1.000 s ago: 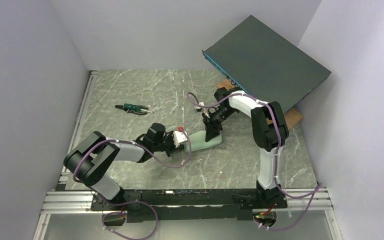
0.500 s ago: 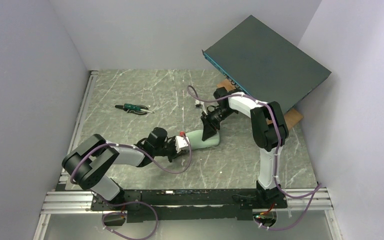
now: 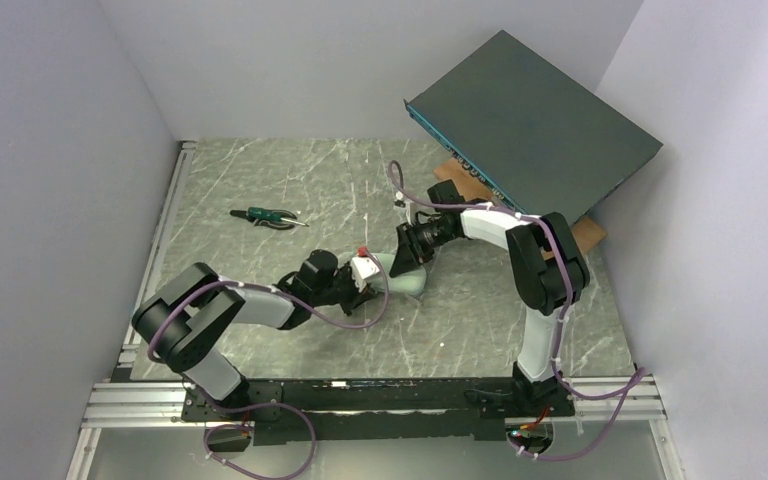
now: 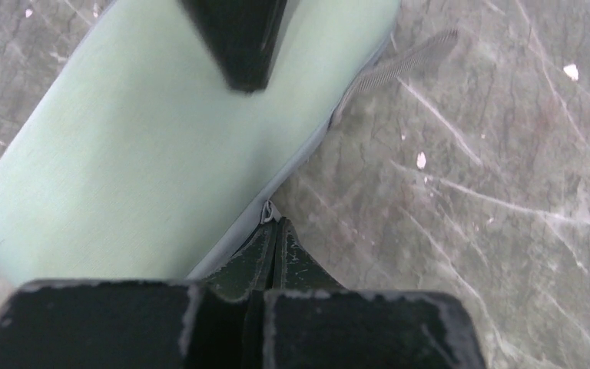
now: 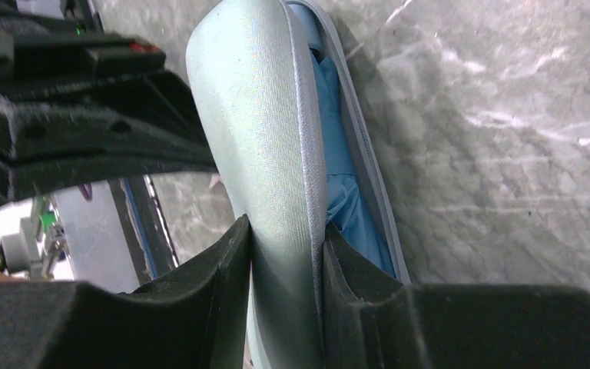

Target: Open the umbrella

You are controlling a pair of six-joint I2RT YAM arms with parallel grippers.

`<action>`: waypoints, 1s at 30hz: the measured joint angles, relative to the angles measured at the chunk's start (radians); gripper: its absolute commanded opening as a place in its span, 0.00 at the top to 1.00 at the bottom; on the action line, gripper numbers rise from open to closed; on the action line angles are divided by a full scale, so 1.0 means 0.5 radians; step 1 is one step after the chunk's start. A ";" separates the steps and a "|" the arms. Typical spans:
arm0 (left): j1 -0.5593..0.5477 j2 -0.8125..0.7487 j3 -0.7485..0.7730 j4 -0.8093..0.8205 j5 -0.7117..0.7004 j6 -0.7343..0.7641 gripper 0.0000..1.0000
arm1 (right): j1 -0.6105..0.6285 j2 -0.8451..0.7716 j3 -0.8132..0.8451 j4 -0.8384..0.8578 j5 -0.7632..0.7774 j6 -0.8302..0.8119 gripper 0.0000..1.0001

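Observation:
A pale green oblong case (image 3: 407, 285) lies mid-table, its zip partly undone. Through the gap the umbrella (image 5: 339, 146) shows as folded sky-blue fabric inside; the top view hides it. My right gripper (image 5: 286, 231) is shut on the case's upper shell (image 5: 261, 115), one finger outside and one inside the opening, and in the top view the right gripper (image 3: 407, 262) sits on the case's right end. My left gripper (image 4: 276, 227) is shut at the case's edge, tips pinched on the zip pull (image 4: 269, 211). In the top view the left gripper (image 3: 365, 270) touches the case's left end.
A big dark-grey flat box (image 3: 530, 120) leans tilted at the back right over a wooden piece (image 3: 585, 236). A green-handled tool (image 3: 265, 216) lies at the back left. Walls close in the table on three sides. The loose zip tape (image 4: 399, 65) trails from the case.
The right gripper has turned and moved slightly left, carrying the case's end with it. The left gripper moved forward, then back up along the case's left edge, still shut.

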 measured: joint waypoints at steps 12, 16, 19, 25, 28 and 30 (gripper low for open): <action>-0.042 0.095 0.205 0.026 0.125 -0.067 0.46 | 0.104 0.011 0.002 0.464 0.216 0.385 0.71; 0.182 -0.293 0.096 -0.226 0.293 -0.081 0.30 | 0.103 0.004 0.040 0.393 0.207 0.202 0.42; 0.333 -0.614 0.090 -0.438 0.376 -0.056 0.27 | 0.099 -0.011 0.094 0.291 0.199 0.036 0.41; 0.595 -0.905 0.161 -0.816 0.478 -0.048 0.28 | 0.116 -0.054 0.167 0.071 0.121 -0.253 0.49; 0.732 -0.903 0.184 -0.928 0.475 -0.058 0.31 | 0.156 -0.104 0.169 -0.054 0.083 -0.417 0.53; 0.816 -0.894 0.197 -0.984 0.475 -0.076 0.36 | 0.202 -0.139 0.169 -0.140 0.067 -0.530 0.56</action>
